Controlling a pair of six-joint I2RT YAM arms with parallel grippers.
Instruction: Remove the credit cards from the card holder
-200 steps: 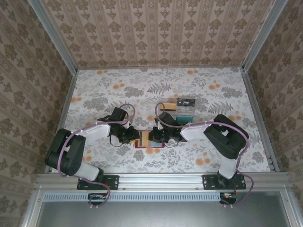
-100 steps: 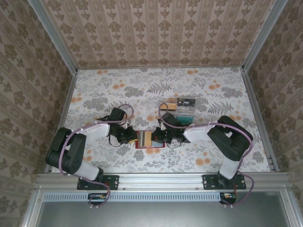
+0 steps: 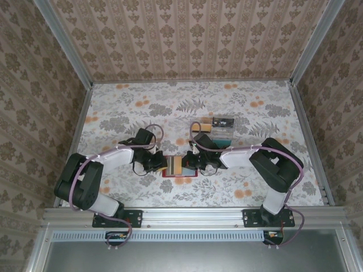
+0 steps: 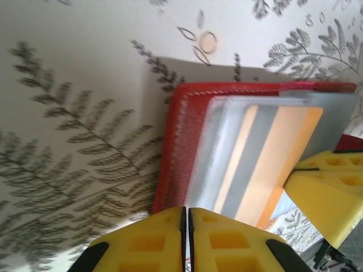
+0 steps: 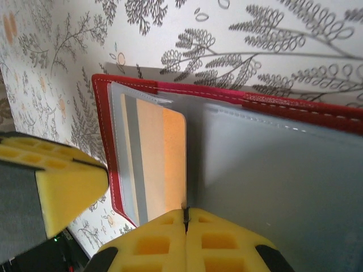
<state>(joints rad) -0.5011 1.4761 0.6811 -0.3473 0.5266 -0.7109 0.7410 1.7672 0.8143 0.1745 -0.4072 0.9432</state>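
- Red leather-like card holder (image 3: 179,175) lies open on the flowered table (image 3: 136,107), near the front edge and between the two grippers.
- Its clear sleeve (image 4: 227,122) holds a tan-gold card (image 4: 266,170) with a grey stripe, tucked inside.
- Farther back a black card (image 3: 223,121) bears pale marks too small to read. A tan card (image 3: 199,127) and a bluish card (image 3: 222,132) lie in a clear tray with it, well apart from the holder.
- The left gripper (image 4: 185,211) has its yellow pads pressed together at the sleeve's near edge. Whether they nip the sleeve or the card in it I cannot tell.
- The right gripper (image 5: 185,214) has its pads clenched on the edge of the tan-gold card (image 5: 272,170). In the left wrist view one of its fingers (image 4: 326,187) sits just beside the tan-gold card's corner.
- Since a second ago the left gripper has drawn its pads together. The right forearm has shifted slightly right. The holder and the other cards lie where they were.
- A lilac cable (image 3: 193,128) on the right arm loops across the tan card's edge, and that arm stands between the holder and the other cards.
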